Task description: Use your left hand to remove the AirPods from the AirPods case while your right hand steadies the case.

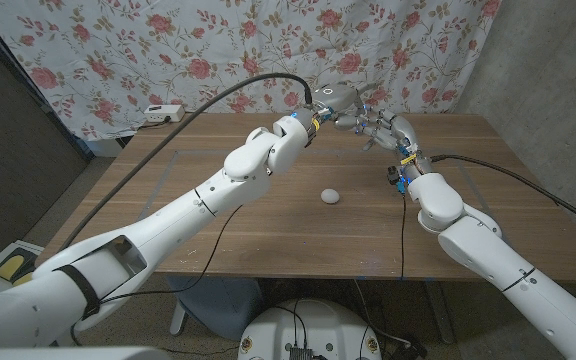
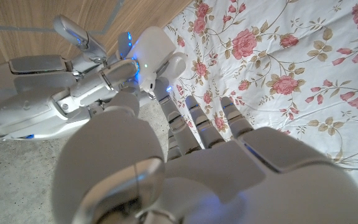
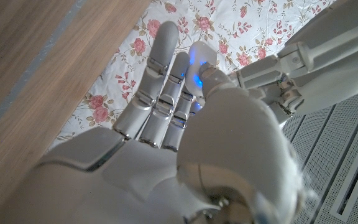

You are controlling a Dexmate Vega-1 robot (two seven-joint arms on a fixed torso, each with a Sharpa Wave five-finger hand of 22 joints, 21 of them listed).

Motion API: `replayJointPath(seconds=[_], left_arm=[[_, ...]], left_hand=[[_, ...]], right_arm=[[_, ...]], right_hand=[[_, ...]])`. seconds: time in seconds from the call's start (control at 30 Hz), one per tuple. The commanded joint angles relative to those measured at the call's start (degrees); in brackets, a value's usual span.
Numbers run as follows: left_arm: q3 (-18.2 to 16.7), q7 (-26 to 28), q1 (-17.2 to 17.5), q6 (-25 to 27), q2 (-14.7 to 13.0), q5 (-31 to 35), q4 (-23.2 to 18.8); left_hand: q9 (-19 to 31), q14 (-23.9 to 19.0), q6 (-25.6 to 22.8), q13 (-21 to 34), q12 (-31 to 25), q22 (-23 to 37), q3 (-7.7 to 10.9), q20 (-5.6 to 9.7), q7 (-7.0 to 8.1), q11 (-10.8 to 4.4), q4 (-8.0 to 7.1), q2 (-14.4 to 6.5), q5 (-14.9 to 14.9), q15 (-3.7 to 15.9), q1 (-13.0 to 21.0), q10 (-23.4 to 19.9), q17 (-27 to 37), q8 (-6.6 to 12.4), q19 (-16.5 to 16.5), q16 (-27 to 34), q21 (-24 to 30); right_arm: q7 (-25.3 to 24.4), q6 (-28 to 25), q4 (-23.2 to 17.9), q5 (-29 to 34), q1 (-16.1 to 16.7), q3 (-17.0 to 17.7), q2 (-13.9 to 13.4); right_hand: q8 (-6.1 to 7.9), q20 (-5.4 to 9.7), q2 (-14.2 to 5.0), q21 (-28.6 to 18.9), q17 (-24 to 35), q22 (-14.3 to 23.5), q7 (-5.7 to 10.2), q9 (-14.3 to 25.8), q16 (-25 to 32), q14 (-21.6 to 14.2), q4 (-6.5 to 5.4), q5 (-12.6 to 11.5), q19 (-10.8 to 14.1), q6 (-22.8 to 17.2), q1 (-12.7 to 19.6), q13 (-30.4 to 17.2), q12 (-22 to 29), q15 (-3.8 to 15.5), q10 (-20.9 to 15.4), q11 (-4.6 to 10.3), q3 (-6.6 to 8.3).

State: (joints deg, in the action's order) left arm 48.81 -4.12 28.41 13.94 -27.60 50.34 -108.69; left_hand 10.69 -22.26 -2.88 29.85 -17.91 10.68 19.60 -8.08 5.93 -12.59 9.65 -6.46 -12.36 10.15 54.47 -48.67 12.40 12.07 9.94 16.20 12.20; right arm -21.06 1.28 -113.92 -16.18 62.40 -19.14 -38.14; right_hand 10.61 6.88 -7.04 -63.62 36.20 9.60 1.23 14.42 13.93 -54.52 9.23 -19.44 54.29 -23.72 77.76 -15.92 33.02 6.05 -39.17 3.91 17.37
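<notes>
Both hands meet above the table's far edge, right hand gripping the case.

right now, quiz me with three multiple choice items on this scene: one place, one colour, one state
1. Where is the small white object?
A. On the table, near its middle, apart from both hands
B. In the left hand
C. On the floor

2. What is the curtain like?
A. Plain blue
B. White with pink roses
C. Green stripes

3. What is the right hand doing?
A. Lying on the table
B. Holding a white case
C. Gripping a cable

Answers:
1. A: the head view shows it alone on the wood.
2. B: roses cover the light cloth.
3. B: the left wrist view shows its fingers around the case, close to the left hand.
</notes>
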Motion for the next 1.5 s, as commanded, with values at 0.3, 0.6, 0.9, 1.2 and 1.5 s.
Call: replayJointPath(seconds=[0.3, 0.6, 0.9, 1.2, 1.5], left_arm=[[0.6, 0.9, 0.49, 1.66, 0.23, 1.41, -0.11], [0.48, 1.28, 0.81, 2.1, 0.14, 1.78, -0.32], [0.34, 1.34, 1.19, 2.46, -0.06, 2.05, -0.78], [0.34, 1.07, 1.39, 2.92, -0.18, 2.58, -1.23], [0.08, 1.72, 1.66, 2.83, -0.2, 3.02, -1.66]], left_hand=[[0.0, -1.89, -0.98, 1.22, -1.72, 0.02, 0.32, 0.11, 0.34, -0.03, 0.49, -0.16, -0.44, 1.17, 2.46, -1.44, 0.63, -0.21, 0.91, 0.8, 0.42], [0.02, -3.3, -1.59, 2.62, -3.66, 0.0, 0.42, 0.08, 0.27, 0.01, 0.44, -0.74, -0.51, 2.0, 4.1, -3.05, 1.38, -0.32, 1.12, 1.64, 0.38], [0.05, -4.95, -1.92, 4.24, -5.63, -0.03, 0.35, 0.15, 0.43, 0.03, 0.4, -0.92, -0.55, 2.1, 5.78, -4.18, 2.4, -0.52, 1.3, 2.78, 0.33], [0.06, -5.21, -2.35, 5.36, -6.8, -0.04, 0.43, 0.23, 0.37, 0.01, 0.64, -1.03, -0.65, 2.5, 7.28, -4.43, 3.13, -0.58, 1.41, 3.23, 0.3], [0.08, -5.72, -2.52, 6.26, -7.67, -0.05, 0.47, 0.21, 0.45, 0.02, 0.59, -1.26, -0.72, 2.49, 8.38, -4.49, 3.83, -0.69, 1.56, 3.8, 0.31]], right_arm=[[-1.57, -2.01, -1.25, 4.73, 0.07, -0.76, -0.48], [-2.64, -2.63, -1.56, 6.86, 0.11, -1.04, -0.23], [-3.13, -3.05, -1.78, 8.16, 0.31, -1.13, -0.01], [-3.22, -3.58, -1.99, 8.39, 0.54, -0.98, 0.18], [-3.01, -3.51, -2.25, 8.36, 0.87, -0.73, 0.06]], right_hand=[[0.3, 4.13, -0.03, -0.47, 0.09, 0.23, 0.15, -0.11, 0.05, -2.27, -0.04, -0.35, -12.46, 0.5, 0.41, -8.71, 11.74, 7.07, -2.77, 2.53, -0.12], [0.15, 4.12, -0.08, -0.62, 0.02, 0.24, 0.21, -0.28, 0.04, -2.25, -0.09, -0.39, -12.49, 1.12, 0.43, -8.71, 11.78, 7.01, -2.85, 2.68, -0.14], [0.13, 4.08, -0.14, -0.76, -0.06, 0.23, 0.17, -0.47, 0.04, -2.25, -0.18, -0.44, -12.57, 1.73, 0.35, -8.63, 11.72, 6.98, -2.79, 2.75, -0.18], [0.29, 4.03, 0.02, -0.89, -0.06, 0.22, 0.23, -0.61, 0.1, -2.31, -0.08, -0.46, -12.63, 1.73, 0.44, -8.68, 11.78, 7.13, -2.85, 2.85, -0.26], [0.43, 3.98, -0.03, -0.99, -0.1, 0.22, 0.24, -0.71, 0.09, -2.28, -0.15, -0.49, -12.69, 1.61, 0.39, -8.63, 11.75, 7.07, -2.85, 2.86, -0.3]])
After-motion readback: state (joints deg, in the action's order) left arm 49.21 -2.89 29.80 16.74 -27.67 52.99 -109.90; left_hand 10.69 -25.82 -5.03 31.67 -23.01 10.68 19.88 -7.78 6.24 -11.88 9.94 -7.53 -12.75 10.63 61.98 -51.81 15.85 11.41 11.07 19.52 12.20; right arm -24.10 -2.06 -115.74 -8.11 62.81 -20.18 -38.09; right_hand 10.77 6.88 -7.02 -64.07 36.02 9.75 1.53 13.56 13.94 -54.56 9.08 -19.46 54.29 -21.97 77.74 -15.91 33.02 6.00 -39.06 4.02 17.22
